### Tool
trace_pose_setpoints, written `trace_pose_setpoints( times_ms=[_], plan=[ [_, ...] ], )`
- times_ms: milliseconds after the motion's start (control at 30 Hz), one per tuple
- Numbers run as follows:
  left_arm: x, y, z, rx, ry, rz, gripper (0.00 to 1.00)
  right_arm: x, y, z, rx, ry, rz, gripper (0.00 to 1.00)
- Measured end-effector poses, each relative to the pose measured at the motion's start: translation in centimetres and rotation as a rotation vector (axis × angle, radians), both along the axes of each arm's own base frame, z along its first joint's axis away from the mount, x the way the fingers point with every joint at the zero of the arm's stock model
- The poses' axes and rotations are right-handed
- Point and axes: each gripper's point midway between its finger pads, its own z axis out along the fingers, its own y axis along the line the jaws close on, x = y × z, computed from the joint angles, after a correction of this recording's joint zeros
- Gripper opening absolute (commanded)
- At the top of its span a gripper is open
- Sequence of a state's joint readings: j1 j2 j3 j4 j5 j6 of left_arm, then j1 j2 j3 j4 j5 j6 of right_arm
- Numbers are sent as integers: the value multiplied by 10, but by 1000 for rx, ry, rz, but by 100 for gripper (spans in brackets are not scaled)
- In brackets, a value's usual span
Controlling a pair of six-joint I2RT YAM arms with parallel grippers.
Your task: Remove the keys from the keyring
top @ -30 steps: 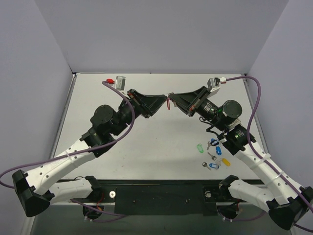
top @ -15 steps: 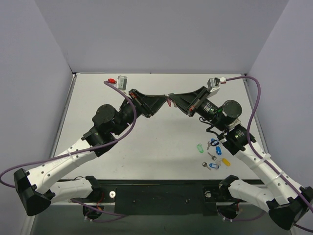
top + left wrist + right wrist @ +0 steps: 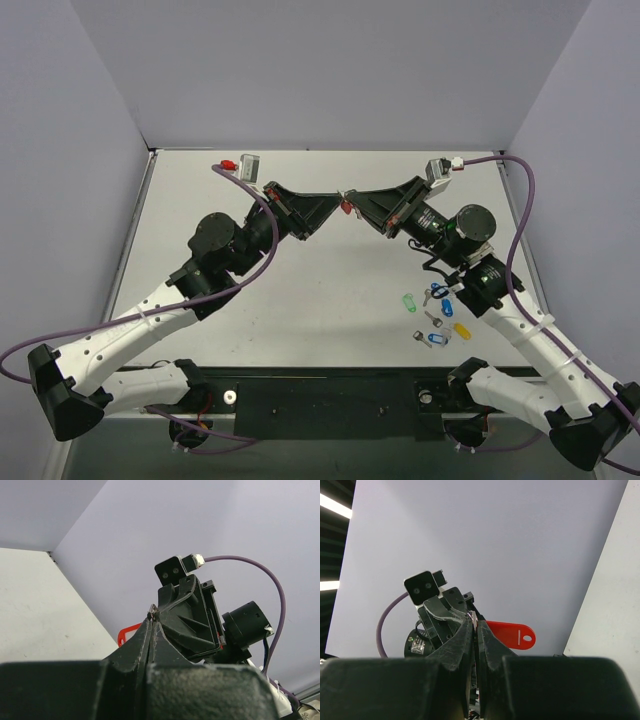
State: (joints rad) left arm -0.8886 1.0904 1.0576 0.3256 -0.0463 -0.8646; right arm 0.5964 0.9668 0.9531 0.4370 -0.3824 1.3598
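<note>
- Keyring (image 3: 347, 207), flanked on the left by the left gripper (image 3: 151, 621), which is pinched shut on its ring end and has just closed.
- Centre, aloft over the far surface (image 3: 300, 290): the red tag now shows broader. The keys cannot be made out and are apparently not yet freed.
- Right gripper (image 3: 474, 622) is likewise clamped shut at the ring.

Aloft over counter (image 3: 300, 300): small red oblong plastic key tag (image 3: 510, 634), one end at closed tips of right tool (image 3: 474, 619), holed end free. Tiny silvery key not made out.

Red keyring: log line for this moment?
red keyring: held mid-air | left claw: shut on it | right claw: shut on it | key: not discernible
</note>
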Motion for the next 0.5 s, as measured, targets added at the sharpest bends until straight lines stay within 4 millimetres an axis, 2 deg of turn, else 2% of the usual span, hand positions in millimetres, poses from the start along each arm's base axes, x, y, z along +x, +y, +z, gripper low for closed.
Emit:
trace_pose_setpoints(
  times_ms=[267, 500],
  plan=[
    [-5, -1, 6, 20, 16, -53, 0, -8, 0, 5, -45, -42, 21, 0],
    [-16, -1, 5, 48, 49, -174, 0, -21, 0, 6, -179, -96, 65, 0]
  ],
)
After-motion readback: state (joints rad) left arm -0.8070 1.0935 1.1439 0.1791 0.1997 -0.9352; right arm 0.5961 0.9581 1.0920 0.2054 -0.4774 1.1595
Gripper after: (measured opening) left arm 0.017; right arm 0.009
